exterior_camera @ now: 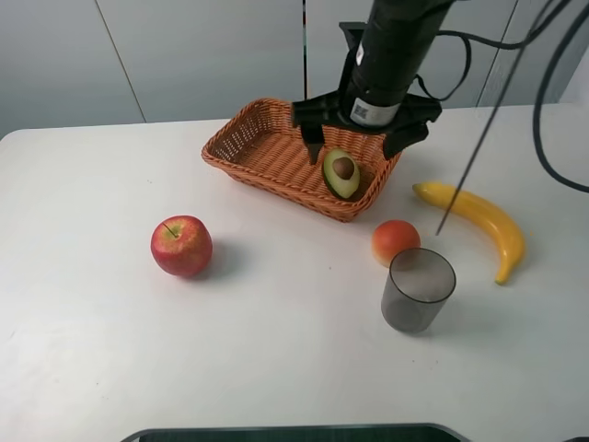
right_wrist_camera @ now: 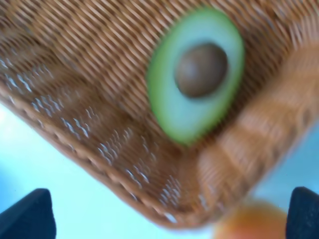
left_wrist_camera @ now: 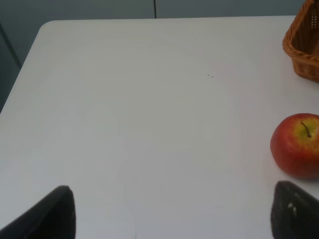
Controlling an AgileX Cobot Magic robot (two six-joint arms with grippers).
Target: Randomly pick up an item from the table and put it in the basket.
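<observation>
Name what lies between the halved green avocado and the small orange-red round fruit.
Only the orange-brown woven wicker basket's sloping wall, between avocado and fruit; the exterior high view shows it.

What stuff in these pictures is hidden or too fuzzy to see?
Exterior high: the black arm hides the basket's far right corner.
Left wrist: the picture's edge cuts off the red apple and most of the basket.
Right wrist: all blurred; the orange fruit is cut off by the edge, so its kind is unclear.
</observation>
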